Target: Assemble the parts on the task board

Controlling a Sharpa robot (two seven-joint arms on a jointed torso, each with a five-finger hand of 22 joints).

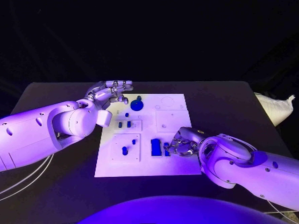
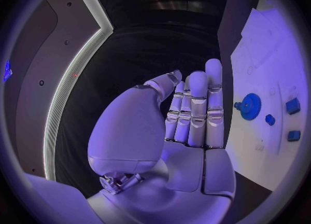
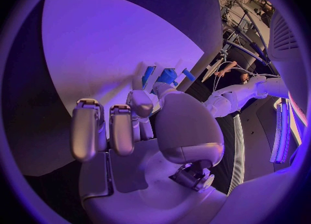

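The white task board [image 1: 164, 166] lies in the middle of the black table. A blue gear-shaped part [image 1: 137, 105] [image 2: 250, 106] sits near its far left corner, with several small blue parts [image 1: 124, 124] [image 2: 293, 106] in recesses down the left half. A tall blue block [image 1: 155, 147] [image 3: 147, 76] stands near the board's middle. My right hand [image 1: 180, 142] [image 3: 139, 130] is well above the board, to the right of that block, fingers curled, holding nothing. My left hand [image 1: 112, 92] [image 2: 188, 125] hovers over the far left corner, fingers straight, holding nothing.
A pale bag-like object [image 1: 277, 108] lies at the table's right edge. Thin cables [image 1: 21, 182] hang off the near left. Bare table [image 1: 224, 107] stretches to the right of the board and behind it.
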